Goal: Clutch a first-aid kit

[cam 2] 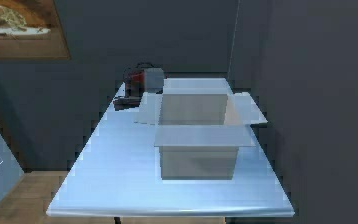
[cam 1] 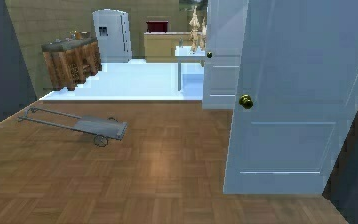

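Since the red-and-dark blob (cam 2: pixel 140 82), likely the kit, sits at the far edge of the surface (cam 2: pixel 107 172) just behind the box (cam 2: pixel 197 150), reach around that box without nudging it; you cannot tell the pincer's state.

The forward view looks ahead and somewhat down across a wood floor (cam 1: pixel 177 165). A pale door (cam 1: pixel 297 90) stands close at its right, and a fridge (cam 1: pixel 113 35) is far off in the room beyond. The arm side view faces out to the side and down onto a counter (cam 2: pixel 107 175) close to the camera, against a dark wall (cam 2: pixel 197 40). Both views take in wood floor, which shows at the arm side view's lower left corner.
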